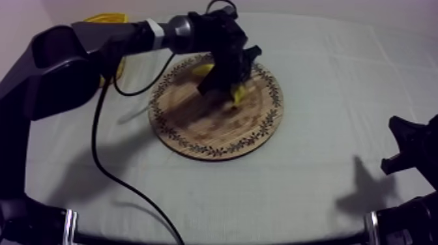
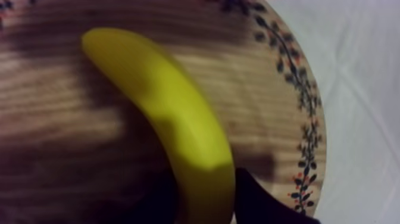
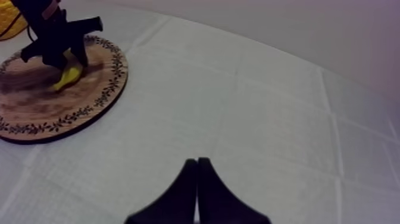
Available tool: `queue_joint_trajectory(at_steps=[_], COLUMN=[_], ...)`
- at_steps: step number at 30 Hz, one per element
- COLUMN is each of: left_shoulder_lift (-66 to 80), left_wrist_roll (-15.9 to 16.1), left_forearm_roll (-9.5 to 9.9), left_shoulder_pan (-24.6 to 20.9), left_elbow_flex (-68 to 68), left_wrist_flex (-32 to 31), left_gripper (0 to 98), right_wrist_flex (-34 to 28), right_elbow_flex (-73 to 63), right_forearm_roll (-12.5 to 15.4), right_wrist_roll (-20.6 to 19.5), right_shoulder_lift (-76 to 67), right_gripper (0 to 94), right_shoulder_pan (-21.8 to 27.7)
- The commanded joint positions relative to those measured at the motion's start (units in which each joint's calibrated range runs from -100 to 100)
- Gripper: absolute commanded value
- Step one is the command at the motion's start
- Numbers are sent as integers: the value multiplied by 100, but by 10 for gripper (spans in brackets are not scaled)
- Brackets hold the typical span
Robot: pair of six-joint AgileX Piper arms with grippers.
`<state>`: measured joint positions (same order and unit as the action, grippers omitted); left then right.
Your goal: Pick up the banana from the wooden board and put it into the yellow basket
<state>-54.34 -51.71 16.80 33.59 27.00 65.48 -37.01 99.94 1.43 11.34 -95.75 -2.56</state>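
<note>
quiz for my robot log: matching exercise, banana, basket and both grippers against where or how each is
1 yellow curved banana
2 yellow basket
3 left gripper
4 right gripper

a shut, over bare grey-white cloth
b partly hidden behind the left arm
c on the round wooden board
d down at the banana

Pairs: 1-c, 2-b, 3-d, 4-a

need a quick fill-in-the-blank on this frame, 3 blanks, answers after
1. The right tool is ____ on nothing.
2. The left tool is shut on the banana at the wooden board, which is ____ in shape.
3. The yellow basket stands on the robot's ____ side.
Missing: shut; round; left.
</note>
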Motion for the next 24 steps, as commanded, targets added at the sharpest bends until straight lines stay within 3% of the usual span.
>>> queue_joint_trajectory(at_steps=[1,14,24], left_shoulder_lift=[375,2632,4539], left_wrist_roll=[39,388,948], left_forearm_roll=[-37,-142,-84], left_shoulder_pan=[-39,-402,-1077], left_elbow_flex=[-79,-1572,-2930], left_wrist_flex=[-36,-192,-435], left_gripper=[298,326,351], right_wrist_flex=[0,0,0], right_elbow_flex=[-5,-5,-5], right_forearm_roll=[1,1,1], right_wrist_roll=[1,1,1], right_shoulder_lift=[0,0,0], right_gripper=[3,3,3], right_shoulder_pan=[-4,-5,-5])
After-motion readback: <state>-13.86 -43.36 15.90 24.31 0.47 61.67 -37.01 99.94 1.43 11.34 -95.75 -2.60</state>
